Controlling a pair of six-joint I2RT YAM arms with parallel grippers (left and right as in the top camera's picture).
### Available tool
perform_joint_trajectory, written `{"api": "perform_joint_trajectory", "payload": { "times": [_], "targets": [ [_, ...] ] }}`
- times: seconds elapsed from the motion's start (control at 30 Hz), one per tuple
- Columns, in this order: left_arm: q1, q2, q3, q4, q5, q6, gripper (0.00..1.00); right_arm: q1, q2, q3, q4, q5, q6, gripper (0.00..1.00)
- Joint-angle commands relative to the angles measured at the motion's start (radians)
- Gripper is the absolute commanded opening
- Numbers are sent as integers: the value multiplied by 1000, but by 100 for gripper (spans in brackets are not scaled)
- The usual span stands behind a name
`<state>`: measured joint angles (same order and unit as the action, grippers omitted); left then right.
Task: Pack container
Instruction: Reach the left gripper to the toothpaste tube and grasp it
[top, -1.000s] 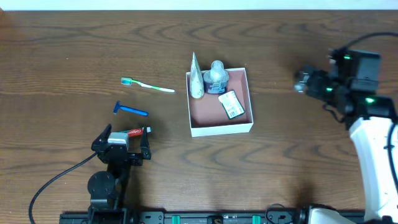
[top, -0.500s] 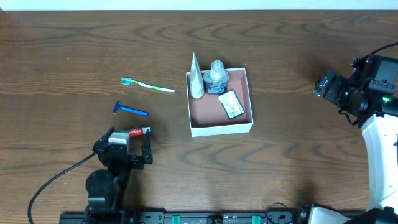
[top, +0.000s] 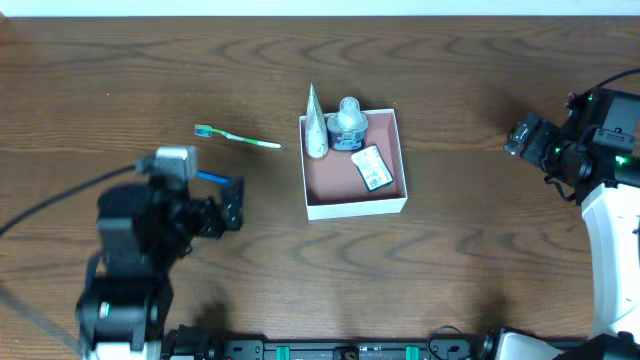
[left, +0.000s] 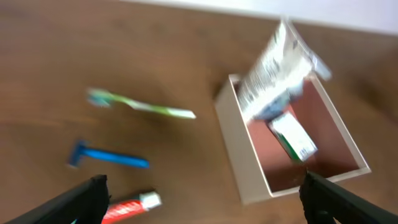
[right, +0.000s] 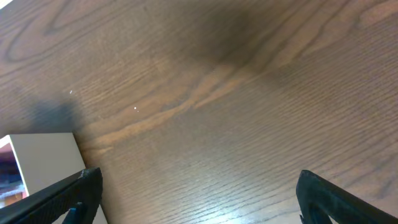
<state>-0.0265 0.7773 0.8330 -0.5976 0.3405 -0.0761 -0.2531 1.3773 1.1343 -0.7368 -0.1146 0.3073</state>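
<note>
Currently left hand (top: 233, 205) and right hand (top: 518, 137) gape empty; container (top: 355, 209) lies between them.

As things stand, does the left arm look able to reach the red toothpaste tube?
Probably yes: the left gripper is open above the toothpaste tube, which lies free on the table, apart from the blue razor.

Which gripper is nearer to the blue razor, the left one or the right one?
Left. The left gripper hovers high above the razor; the right gripper is far off, on the other side of the box.
</note>
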Motion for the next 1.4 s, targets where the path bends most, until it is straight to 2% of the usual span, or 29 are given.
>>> {"api": "perform_joint_trajectory", "payload": {
  "times": [0.0, 0.17, 0.23, 0.33, 0.4, 0.43, 0.5, 0.57, 0.9, 1.1, 1.17, 1.3, 1.37],
  "targets": [
    [-3, 119, 3, 3, 131, -17, 98, -7, 3, 10, 0, 6, 10, 99],
    [-3, 280, 3, 41, 183, -32, 98, -7, 3, 10, 0, 6, 10, 99],
    [-2, 330, 5, 55, 177, -74, 91, -7, 3, 10, 0, 6, 10, 99],
    [5, 390, 6, 76, 38, -285, 90, -7, 3, 10, 0, 6, 10, 99],
    [14, 425, 5, 57, -114, -492, 88, -7, 3, 10, 0, 6, 10, 99],
    [21, 440, 5, 33, -188, -610, 83, -7, 3, 10, 0, 6, 10, 99],
    [33, 469, 5, -13, -296, -790, 81, -7, 3, 10, 0, 6, 10, 99],
    [39, 501, 5, -39, -335, -906, 81, -7, 3, 10, 0, 6, 10, 99],
    [43, 696, 3, -46, -338, -1068, 81, -7, 3, 10, 0, 6, 10, 99],
    [43, 819, 3, -30, -333, -1070, 76, -7, 3, 10, 0, 6, 10, 99],
    [43, 850, 3, -31, -333, -1070, 69, -7, 3, 10, 0, 6, 10, 99],
    [43, 901, 3, -31, -330, -1070, 36, -7, 3, 10, 0, 6, 10, 99],
    [43, 919, 3, -31, -330, -1070, 31, -7, 3, 10, 0, 6, 10, 99]
  ]
}}
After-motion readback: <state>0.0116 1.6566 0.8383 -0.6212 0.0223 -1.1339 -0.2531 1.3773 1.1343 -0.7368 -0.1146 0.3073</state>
